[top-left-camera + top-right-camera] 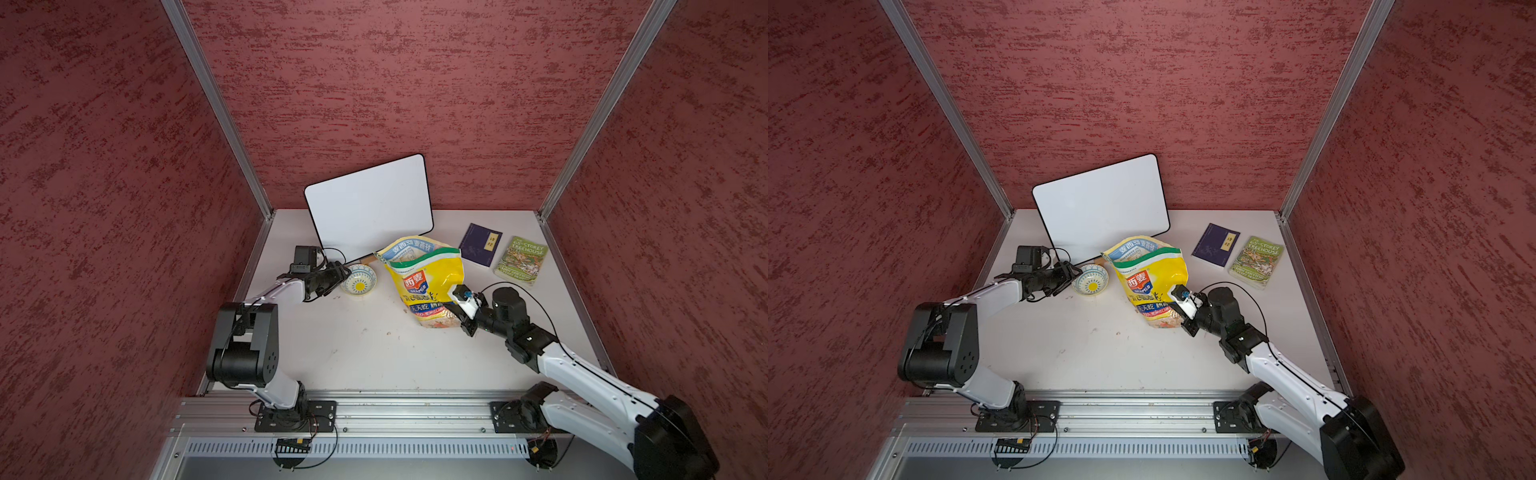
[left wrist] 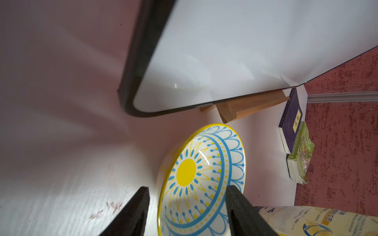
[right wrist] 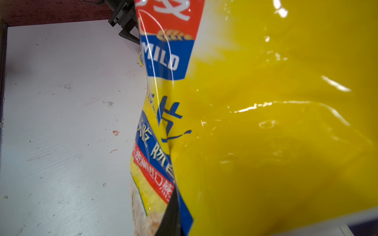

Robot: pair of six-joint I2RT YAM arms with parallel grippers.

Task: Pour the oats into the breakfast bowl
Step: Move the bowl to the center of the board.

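- The oats bag carries a red logo with white Chinese characters. Below it a blue band reads "MILD".
- The green book reads "STOREY TREEHOUSE". The label on the purple book beside it is too small to read.
- The bag stands upright and crumpled mid-worktop, yellow and glossy, its green-white top edge gaping. Pale flakes show at its foot.
- The right claw is pinched tight on the bag's side edge.
- The breakfast bowl sits near the bag, in front of the propped whiteboard. It is white with blue looping rings, a yellow rim and a yellow flower centre.
- The left claw is spread apart, one finger outside the bowl's wall and one inside.
- Red walls close in on three sides. The near worktop shows only stains and crumbs.
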